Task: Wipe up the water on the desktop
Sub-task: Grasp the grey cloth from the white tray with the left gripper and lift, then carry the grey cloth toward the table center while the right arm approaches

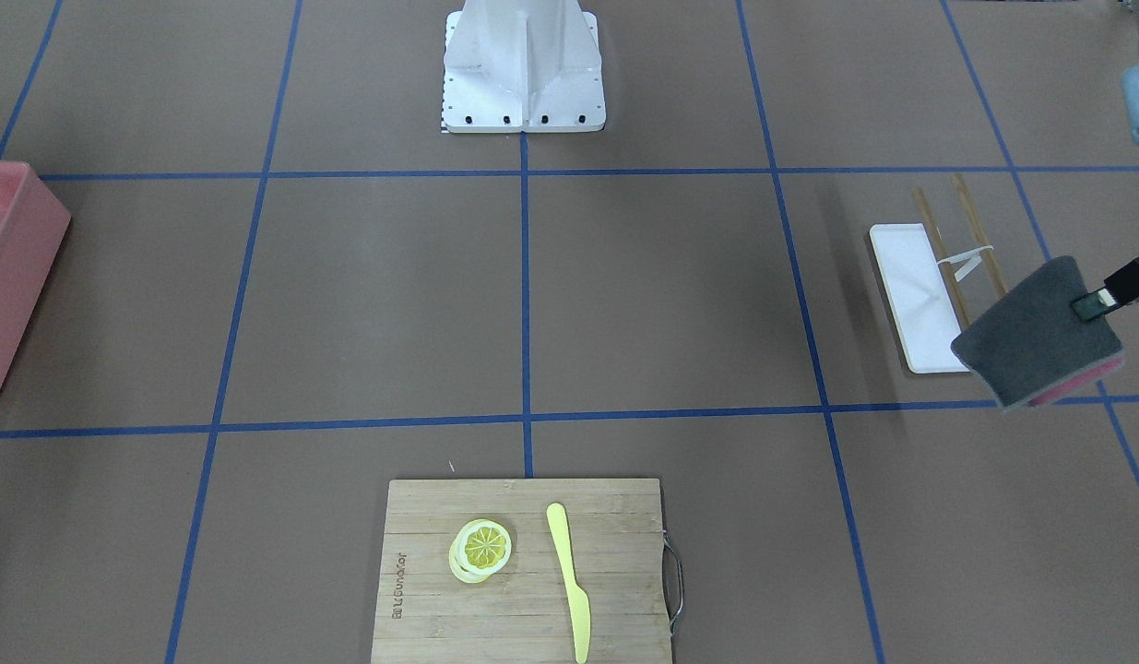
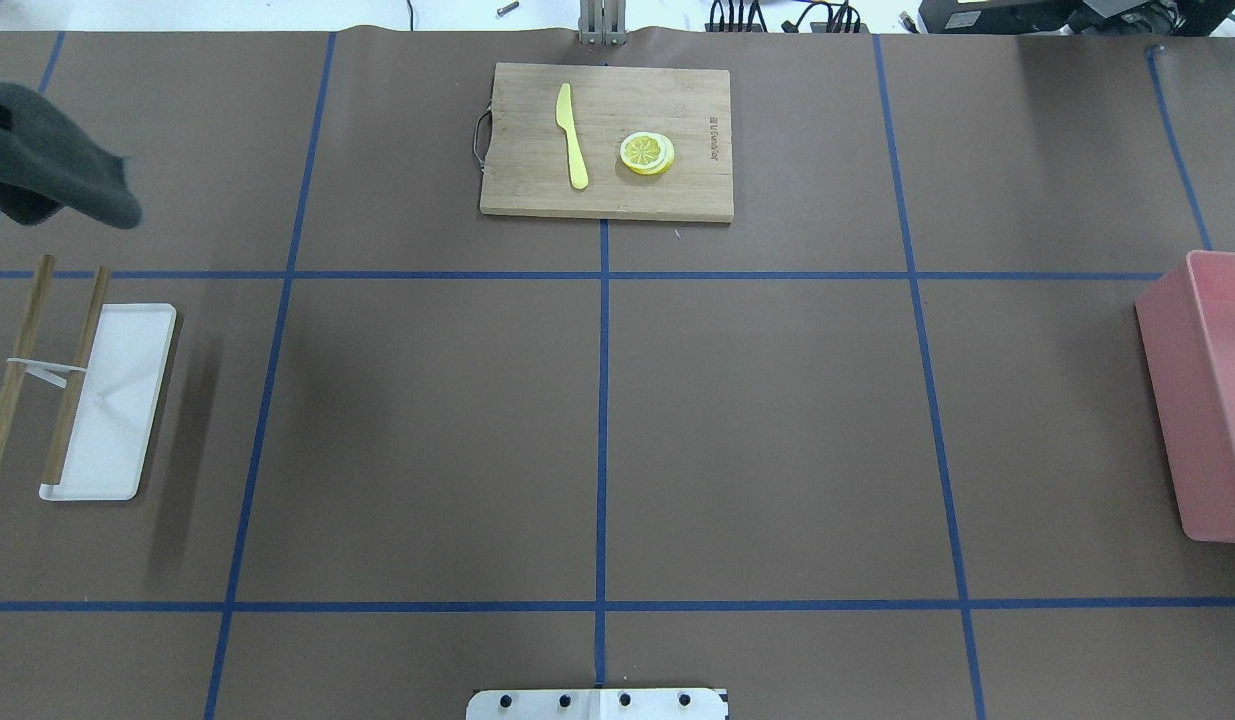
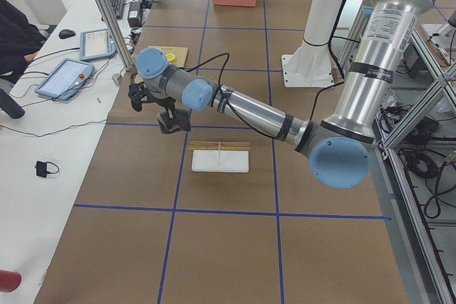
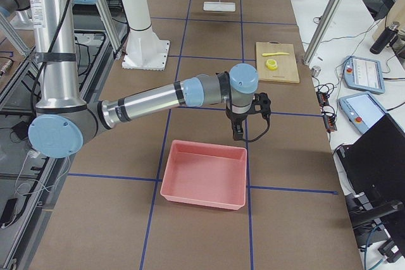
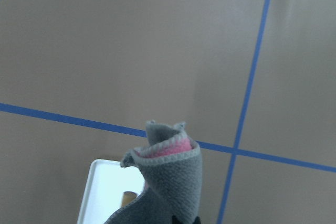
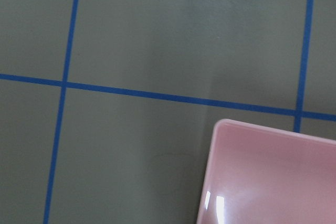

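Note:
The desktop [image 2: 757, 420] is a flat brown surface split by blue tape lines; I see no wet patch on it. My left gripper [image 1: 1106, 297] is shut on a grey cloth with a pink underside [image 1: 1039, 337]. It holds the cloth in the air beside the white tray [image 1: 910, 277]. The cloth also shows at the far left of the overhead view [image 2: 52, 160] and hangs folded in the left wrist view [image 5: 168, 182]. My right gripper [image 4: 237, 128] hangs over the desktop next to the pink bin [image 4: 205, 175]; I cannot tell whether it is open or shut.
A bamboo cutting board [image 2: 697, 100] carries a yellow knife [image 2: 573, 140] and lemon slices [image 2: 647, 153]. Two wooden sticks [image 2: 17, 370] lie beside and across the white tray. The pink bin [image 2: 1207, 400] stands at the right edge. The robot's base [image 1: 523, 65] stands at the centre of the robot's side of the table.

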You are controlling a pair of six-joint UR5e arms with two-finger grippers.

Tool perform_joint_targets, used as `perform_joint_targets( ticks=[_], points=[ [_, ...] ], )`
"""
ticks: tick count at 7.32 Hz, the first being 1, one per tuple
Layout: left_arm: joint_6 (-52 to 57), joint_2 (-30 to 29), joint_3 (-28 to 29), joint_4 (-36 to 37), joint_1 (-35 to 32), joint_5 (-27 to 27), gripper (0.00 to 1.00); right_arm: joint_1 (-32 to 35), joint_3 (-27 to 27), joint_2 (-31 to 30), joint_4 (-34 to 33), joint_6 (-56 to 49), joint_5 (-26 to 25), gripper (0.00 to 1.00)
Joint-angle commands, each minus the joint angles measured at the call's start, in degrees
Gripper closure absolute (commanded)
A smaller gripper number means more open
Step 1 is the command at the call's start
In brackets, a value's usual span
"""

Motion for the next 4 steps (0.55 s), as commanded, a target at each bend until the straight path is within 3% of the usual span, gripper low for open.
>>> perform_joint_targets(
  ticks=[1, 2, 4],
  points=[
    [-15.3, -8.3, 0.0, 2.0, 3.5, 0.3, 1.00, -3.5, 1.2, 2.5, 10.2, 2.7, -0.1, 0.00],
    [-23.2, -12.0, 0.7, 1.9, 7.4, 0.5, 1.00, -4.8, 1.3, 2.6, 17.3, 5.7, 0.1, 0.00],
    [-36.6, -17.5, 0.8, 1.4, 13.8, 5.7, 1.00, -12.9, 0.4, 4.9, 31.4, 13.4, -1.1, 0.00]
  ],
)
